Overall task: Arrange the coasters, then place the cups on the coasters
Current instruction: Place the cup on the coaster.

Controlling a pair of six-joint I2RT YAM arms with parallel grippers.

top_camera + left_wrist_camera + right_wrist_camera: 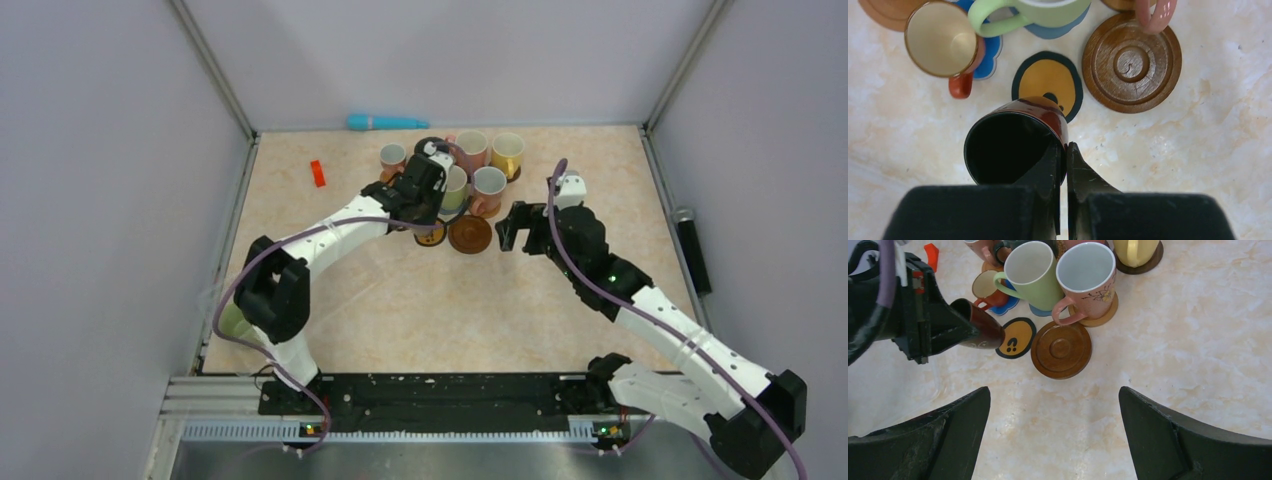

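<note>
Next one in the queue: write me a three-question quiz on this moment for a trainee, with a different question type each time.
1. True or false: the left gripper is shut on the rim of the dark brown cup.
2. Multiple choice: the right gripper is A) open and empty, B) shut on a cup, C) shut on a coaster.
3. Fill in: the handle of the ___ cup overhangs the edge of the bare dark wooden coaster.
Key: 1 true. 2 A. 3 pink: the pink cup stands just behind that coaster.
</note>
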